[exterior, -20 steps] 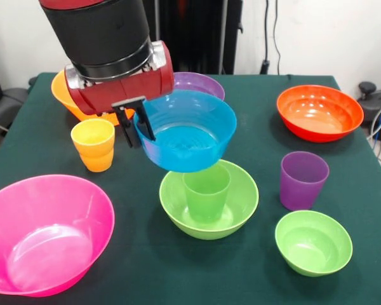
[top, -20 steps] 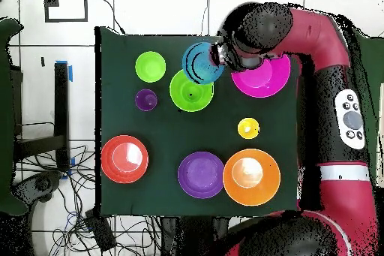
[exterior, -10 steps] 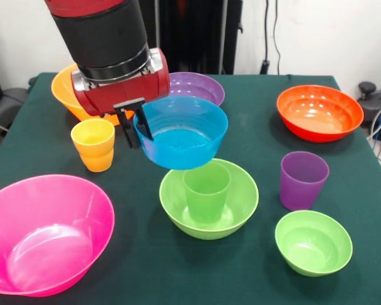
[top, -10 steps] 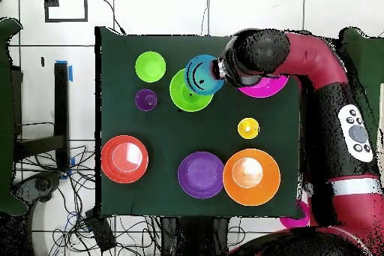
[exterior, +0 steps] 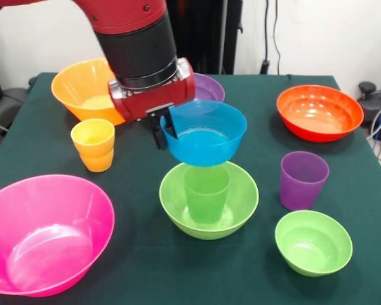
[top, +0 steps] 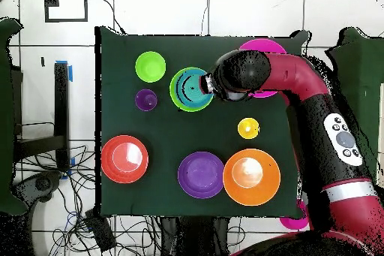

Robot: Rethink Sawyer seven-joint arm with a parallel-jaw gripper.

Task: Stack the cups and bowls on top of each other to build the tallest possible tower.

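Observation:
My gripper [exterior: 164, 130] is shut on the rim of the blue bowl [exterior: 205, 135] and holds it right above the green cup [exterior: 206, 192]; I cannot tell if they touch. The cup stands upright in the lime-green bowl [exterior: 239, 206] at the table's middle. In the overhead view the blue bowl [top: 190, 88] sits centred over the lime-green bowl [top: 176, 97], with the gripper [top: 206, 85] at its right rim. The purple cup [exterior: 303, 180] and the small green bowl [exterior: 313, 242] stand at the right. The yellow-orange cup [exterior: 94, 144] stands at the left.
A large pink bowl [exterior: 44, 234] sits at the near left. An orange bowl [exterior: 84, 86] and a purple bowl [exterior: 206, 86] stand at the far side, partly behind the arm. A red-orange bowl [exterior: 319, 112] is at the far right.
My gripper has carried the blue bowl to the right and down, from beside the green cup to centred right above it.

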